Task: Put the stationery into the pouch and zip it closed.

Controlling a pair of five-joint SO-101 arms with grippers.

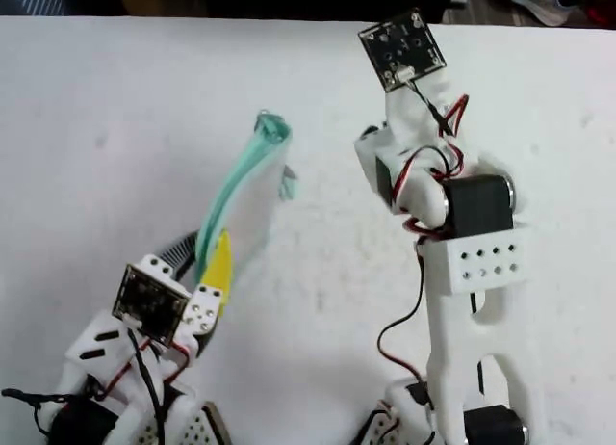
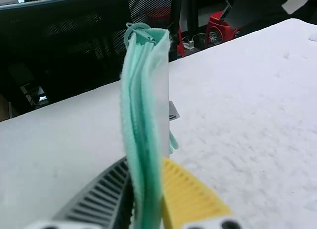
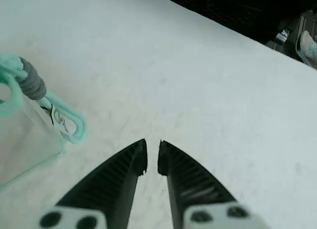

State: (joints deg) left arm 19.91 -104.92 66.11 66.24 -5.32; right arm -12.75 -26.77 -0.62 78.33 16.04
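High view first, counting: two arms, one pouch (image 1: pixel 252 190). The left gripper (image 1: pixel 199 253) sits at the near left of the white table (image 1: pixel 96 127), and its grey finger (image 2: pixel 106 194) and yellow finger (image 2: pixel 188 197) are clamped on the near end of the pouch. From there the pouch runs away from that arm toward the middle of the table and stands on edge, zip side up. The right arm (image 1: pixel 462 262) stands well apart to the right of it.

The pouch is clear plastic with a mint-green zip band (image 2: pixel 141 120) along its upper edge. At the far end hangs one small metal pull (image 3: pixel 58 117) on a mint cord loop (image 3: pixel 75 129), just under a grey stopper (image 3: pixel 32 85). I can't tell whether the zip is shut.

The right gripper (image 3: pixel 152 157) hovers over bare table near that far end. Its two black fingers are all but together, with only a slim gap and nothing between them.

Beyond the table's far edge the room is dark, with black mesh (image 2: pixel 74 35) and some red hardware (image 2: pixel 220 26).
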